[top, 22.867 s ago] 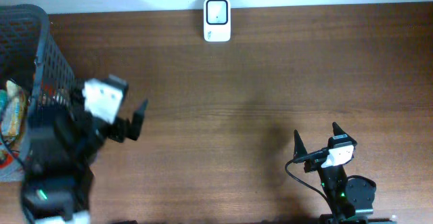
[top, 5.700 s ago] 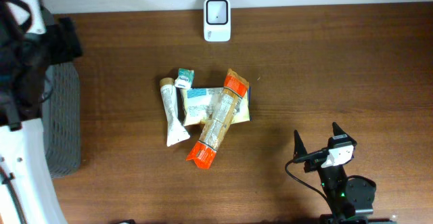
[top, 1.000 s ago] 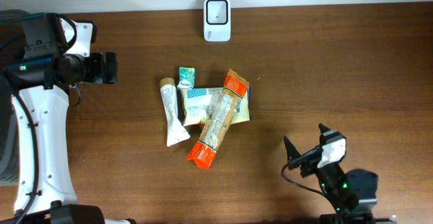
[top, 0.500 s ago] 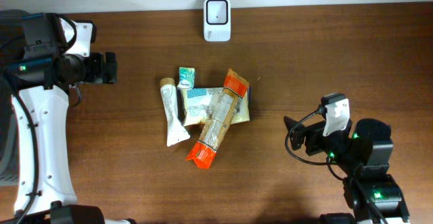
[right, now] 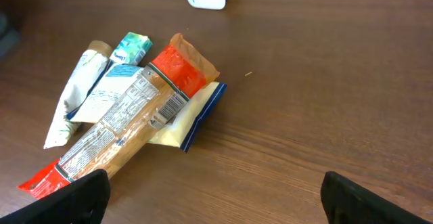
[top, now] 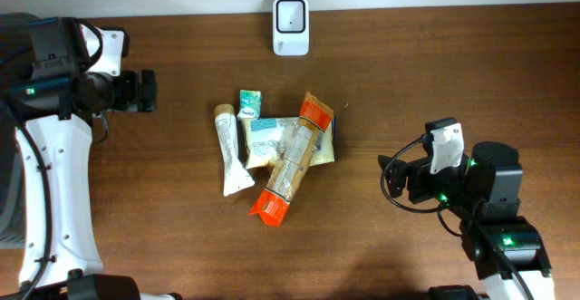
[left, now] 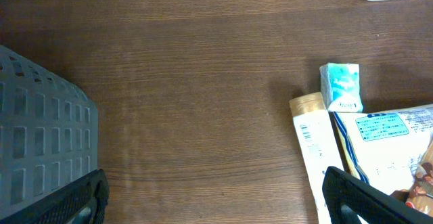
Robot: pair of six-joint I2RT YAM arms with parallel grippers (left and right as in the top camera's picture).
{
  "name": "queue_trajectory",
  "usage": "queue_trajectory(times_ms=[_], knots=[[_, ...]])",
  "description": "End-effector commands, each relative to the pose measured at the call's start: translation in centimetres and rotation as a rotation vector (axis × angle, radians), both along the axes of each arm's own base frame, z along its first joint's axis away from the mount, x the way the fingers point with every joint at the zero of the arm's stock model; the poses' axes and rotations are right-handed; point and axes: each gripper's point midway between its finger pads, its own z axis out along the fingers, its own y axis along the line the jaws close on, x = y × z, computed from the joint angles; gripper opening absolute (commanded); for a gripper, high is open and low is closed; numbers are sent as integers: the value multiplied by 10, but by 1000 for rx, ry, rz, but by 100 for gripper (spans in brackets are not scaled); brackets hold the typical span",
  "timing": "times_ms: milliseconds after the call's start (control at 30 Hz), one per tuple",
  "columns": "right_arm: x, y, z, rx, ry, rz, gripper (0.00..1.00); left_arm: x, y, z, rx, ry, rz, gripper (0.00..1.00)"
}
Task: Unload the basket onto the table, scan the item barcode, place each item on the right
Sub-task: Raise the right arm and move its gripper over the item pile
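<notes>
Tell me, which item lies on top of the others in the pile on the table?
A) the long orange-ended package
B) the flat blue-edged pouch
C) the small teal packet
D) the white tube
A: the long orange-ended package lies diagonally across the flat blue-edged pouch with nothing covering it, while the white tube and the small teal packet sit at the pile's left edge.

Your right gripper (top: 388,180) has risen a little over the last second and swung farther in, so it points left at the heap (top: 272,146). That heap is new since the start: orange-ended packet (top: 314,114), white tube (top: 228,150), small teal packet (top: 249,102). The basket (left: 40,136) has slid to the left edge. Your left gripper (top: 147,91) has moved to the far left.
</notes>
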Motion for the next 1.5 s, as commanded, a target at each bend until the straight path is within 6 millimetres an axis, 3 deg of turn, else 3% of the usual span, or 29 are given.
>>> queue_trajectory(times_ms=[0,167,667,867,1000,1100,1167,1267,1467], knots=[[2,4,16,14,-31,15,99,-4,1,10,16,-25,-7,99],[2,5,31,15,-43,22,99,-4,1,10,16,-26,-7,99],[15,8,31,-16,30,61,99,-4,1,10,16,-25,-7,99],[26,10,53,-4,218,77,99,-4,1,10,16,-25,-7,99],[43,9,34,-10,320,69,99,-4,1,10,16,-26,-7,99],[50,21,14,63,409,109,99,-4,1,10,16,-26,-7,99],[53,23,1,73,455,114,86,-4,1,10,16,-26,-7,99],[54,30,4,72,438,138,86,-4,1,10,16,-26,-7,99],[55,26,7,20,416,112,86,-4,1,10,16,-26,-7,99]])
